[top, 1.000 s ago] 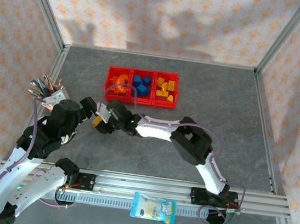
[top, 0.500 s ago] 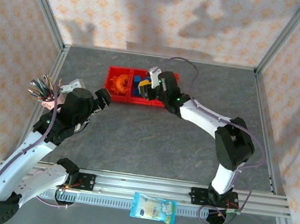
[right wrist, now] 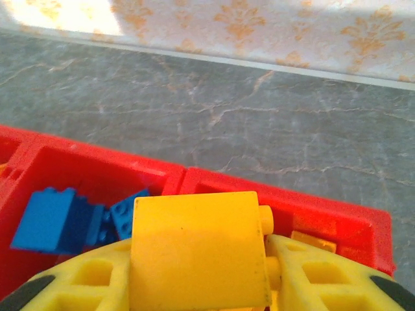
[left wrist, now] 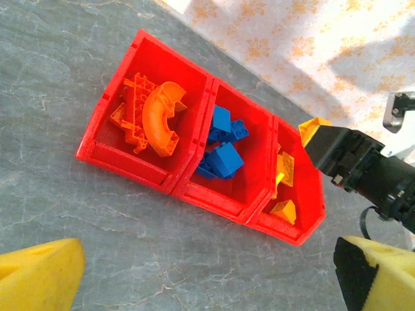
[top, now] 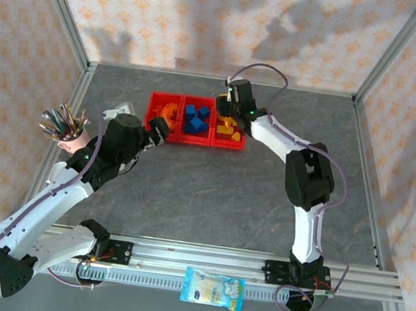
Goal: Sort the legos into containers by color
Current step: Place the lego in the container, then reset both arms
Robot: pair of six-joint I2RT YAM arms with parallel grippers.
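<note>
Right end effector (top: 226, 117) stretched far forward, clamped; left end effector (top: 159, 128) spread wide.

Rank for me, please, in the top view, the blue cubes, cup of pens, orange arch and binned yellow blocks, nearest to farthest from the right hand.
1. yellow blocks, right bin, beside the right hand.
2. blue cubes, middle bin.
3. orange arch, left bin.
4. cup of pens, far left.
</note>
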